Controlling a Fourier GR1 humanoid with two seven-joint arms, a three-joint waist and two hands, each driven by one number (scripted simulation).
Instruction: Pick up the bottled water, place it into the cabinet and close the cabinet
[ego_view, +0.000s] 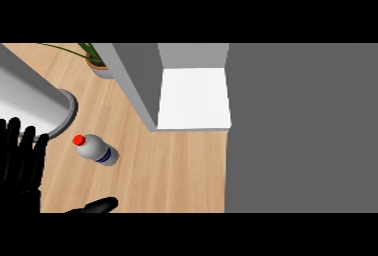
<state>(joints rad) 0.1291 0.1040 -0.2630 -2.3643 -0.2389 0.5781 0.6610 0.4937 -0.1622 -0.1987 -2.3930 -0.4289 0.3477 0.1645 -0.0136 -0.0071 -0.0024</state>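
bottle (97, 149) standing on counter (170, 170), red cap on top | L hand (22, 160) spread, just left of it, not touching | cabinet (193, 97) open, far-right

The tabletop (170, 170) is pale wood with a fine lengthwise grain. On it stands the bottled water (97, 149): grey-white body, red cap, dark blue band at its lower end. Beyond the bottle the cabinet (136, 80) has grey walls and a white inner shelf (194, 97), with its grey door (303, 125) to the right of the shelf. Left of the cabinet a potted plant (94, 61) shows green leaves in a grey pot. Left of the bottle stands a white, grey-rimmed cylinder (37, 107), and below that the left hand (18, 170) is black
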